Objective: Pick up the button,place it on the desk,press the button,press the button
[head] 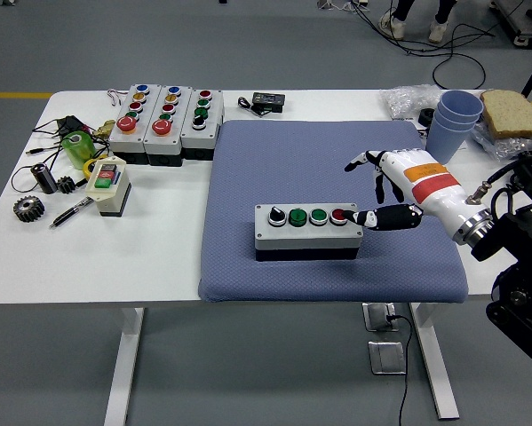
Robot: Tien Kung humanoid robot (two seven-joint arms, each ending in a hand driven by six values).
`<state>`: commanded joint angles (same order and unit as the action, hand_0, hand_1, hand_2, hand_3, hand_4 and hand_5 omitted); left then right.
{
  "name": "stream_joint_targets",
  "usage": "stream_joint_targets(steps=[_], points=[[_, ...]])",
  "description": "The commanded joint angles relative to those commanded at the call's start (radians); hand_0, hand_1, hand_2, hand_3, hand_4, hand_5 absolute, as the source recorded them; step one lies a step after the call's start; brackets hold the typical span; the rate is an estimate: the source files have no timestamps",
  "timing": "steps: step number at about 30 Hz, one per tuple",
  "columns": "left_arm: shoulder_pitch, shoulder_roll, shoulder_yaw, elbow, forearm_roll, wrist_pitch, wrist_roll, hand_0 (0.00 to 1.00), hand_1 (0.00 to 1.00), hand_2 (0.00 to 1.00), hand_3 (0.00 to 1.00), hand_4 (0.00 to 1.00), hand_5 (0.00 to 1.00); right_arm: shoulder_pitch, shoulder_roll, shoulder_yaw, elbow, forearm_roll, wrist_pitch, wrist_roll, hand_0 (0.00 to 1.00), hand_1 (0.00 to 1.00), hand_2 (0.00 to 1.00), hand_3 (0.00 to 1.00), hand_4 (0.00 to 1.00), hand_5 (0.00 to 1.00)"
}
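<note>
On my far left I see a gear (27, 209) and a pen (70, 212) on the white table (159, 257), then a small two-button switch box (109, 186) and three grey control boxes (166, 122). The button box (307, 231) sits on the blue mat (274, 160), with a black knob, two green buttons and a red one. My right hand (392, 188) has its index finger pointing out and the other fingers curled, holding nothing, its thumb tip at the box's right end by the red button (338, 215). Blue cups (452, 124) stand far right.
</note>
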<state>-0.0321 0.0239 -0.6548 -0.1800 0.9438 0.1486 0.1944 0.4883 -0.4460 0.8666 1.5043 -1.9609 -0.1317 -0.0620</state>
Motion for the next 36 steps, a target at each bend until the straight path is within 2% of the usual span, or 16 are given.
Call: stream_joint_targets(steps=[10,20,36], points=[[0.003,0.0,0.006,0.0,-0.009,0.002,-0.002,0.647,0.706,0.728,0.645,0.388,0.734,0.022,-0.005,-0.045,-0.028,-0.031,0.043,-0.019,0.045,0.002,0.189,0.656,0.89,0.532],[0.009,-0.002,0.001,0.0,0.005,0.0,0.002,0.646,0.705,0.728,0.644,0.388,0.735,0.054,-0.005,-0.124,-0.042,-0.033,0.058,-0.023,0.049,0.002,0.193,0.657,0.887,0.543],[0.004,0.002,0.015,0.0,-0.01,0.0,-0.002,0.647,0.705,0.727,0.644,0.388,0.739,0.053,0.001,-0.136,-0.076,-0.027,0.081,-0.025,0.052,0.002,0.193,0.655,0.886,0.549]])
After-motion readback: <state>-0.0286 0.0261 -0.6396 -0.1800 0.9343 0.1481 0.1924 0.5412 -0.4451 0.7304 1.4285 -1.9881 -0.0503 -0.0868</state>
